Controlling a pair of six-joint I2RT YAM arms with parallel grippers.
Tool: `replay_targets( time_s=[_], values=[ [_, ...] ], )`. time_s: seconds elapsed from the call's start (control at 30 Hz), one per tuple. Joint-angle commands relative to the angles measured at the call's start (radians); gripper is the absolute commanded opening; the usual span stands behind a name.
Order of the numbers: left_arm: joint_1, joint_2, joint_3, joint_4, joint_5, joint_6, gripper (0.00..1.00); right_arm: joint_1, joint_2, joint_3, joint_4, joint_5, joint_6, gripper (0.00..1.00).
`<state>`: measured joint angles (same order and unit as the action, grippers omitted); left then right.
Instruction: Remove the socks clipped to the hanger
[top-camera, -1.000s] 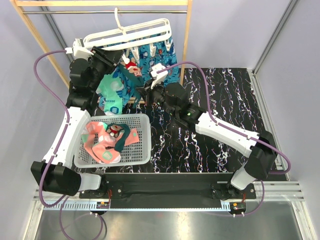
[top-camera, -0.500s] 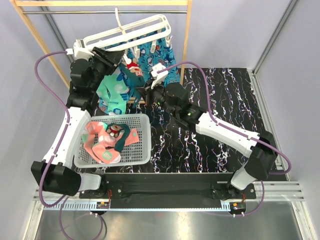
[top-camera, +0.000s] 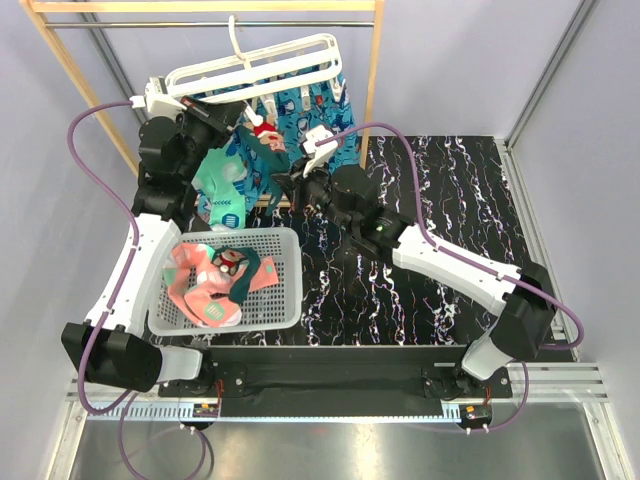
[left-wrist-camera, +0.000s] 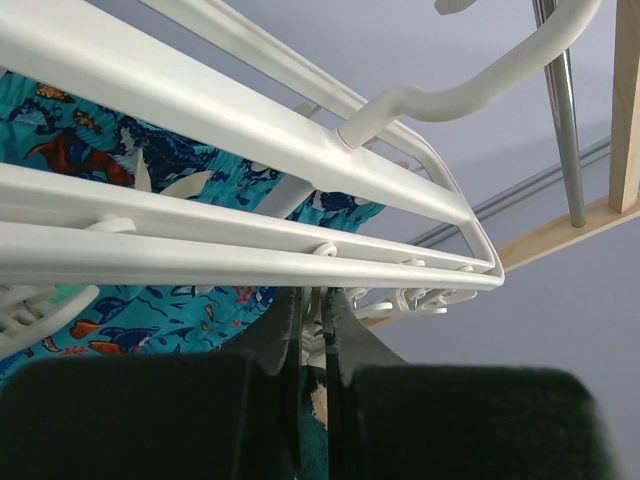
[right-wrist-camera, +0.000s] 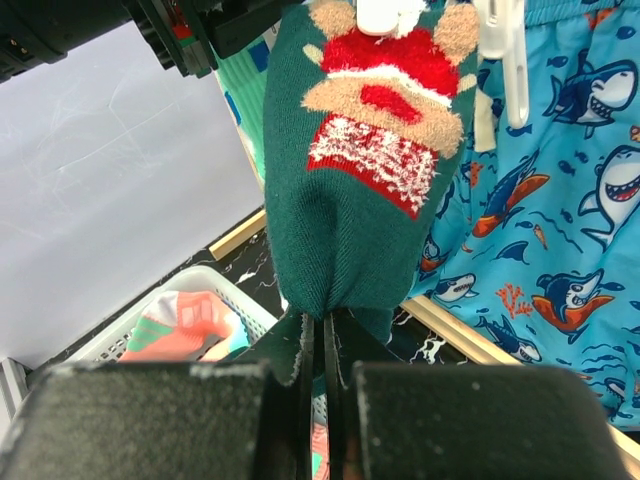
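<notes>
The white hanger (top-camera: 255, 68) hangs by its hook from the wooden rack; in the left wrist view its slats (left-wrist-camera: 200, 240) run just above my fingers. My left gripper (top-camera: 236, 118) (left-wrist-camera: 312, 322) is shut on a white clip (left-wrist-camera: 316, 338) under the frame. That clip holds the top of the dark teal Santa sock (top-camera: 263, 142) (right-wrist-camera: 360, 200). My right gripper (top-camera: 284, 178) (right-wrist-camera: 321, 345) is shut on this sock's lower end. A mint green sock (top-camera: 224, 186) hangs to its left. Pink and teal socks (top-camera: 205, 282) lie in the basket.
The white mesh basket (top-camera: 288, 285) stands at the front left, below the hanger; its rim shows in the right wrist view (right-wrist-camera: 200, 280). A blue shark-patterned cloth (top-camera: 315, 110) (right-wrist-camera: 560, 250) hangs behind the socks. The wooden rack post (top-camera: 375, 70) stands to the right.
The hanger's right end tipped up and came back down a little. The left gripper closed and the right stayed shut, both at nearly the same places.
</notes>
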<state>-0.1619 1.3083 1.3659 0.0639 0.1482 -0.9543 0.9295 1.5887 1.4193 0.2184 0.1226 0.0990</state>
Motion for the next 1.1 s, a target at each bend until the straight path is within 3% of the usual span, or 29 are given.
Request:
replay_targets(
  time_s=[0.0,0.27,1.07],
  values=[
    [0.007,-0.006,0.047,-0.002,-0.018,0.008,0.0,0.0,-0.05,0.0,0.027,0.022,-0.002,0.0],
    [0.007,0.019,0.137,-0.101,0.007,0.072,0.0,0.002,-0.055,-0.036,0.021,0.077,-0.048,0.0],
    [0.007,0.022,0.171,-0.22,-0.052,0.13,0.0,-0.001,-0.062,-0.069,-0.004,0.063,-0.036,0.0]
  ],
)
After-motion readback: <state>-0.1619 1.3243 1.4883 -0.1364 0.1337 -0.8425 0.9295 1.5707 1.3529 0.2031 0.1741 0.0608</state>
